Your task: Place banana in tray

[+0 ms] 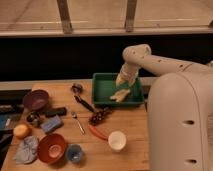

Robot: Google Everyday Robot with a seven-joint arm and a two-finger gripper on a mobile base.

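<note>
Banana [120, 95]: in tray [102, 86], right of centre frame, below gripper [123, 84], grip indiscernible; may snag if fingers cling.

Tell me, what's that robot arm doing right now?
Gripper low over the green tray, right side. Banana lies inside the tray, just beneath it. Nothing in the way.

A wooden bench [134, 131] stands in warm, dim light before a dark wall [60, 57], beneath a pale window [95, 15] split by two grey posts [64, 16]. The hand [122, 84] hangs over the bench's far right side.
</note>
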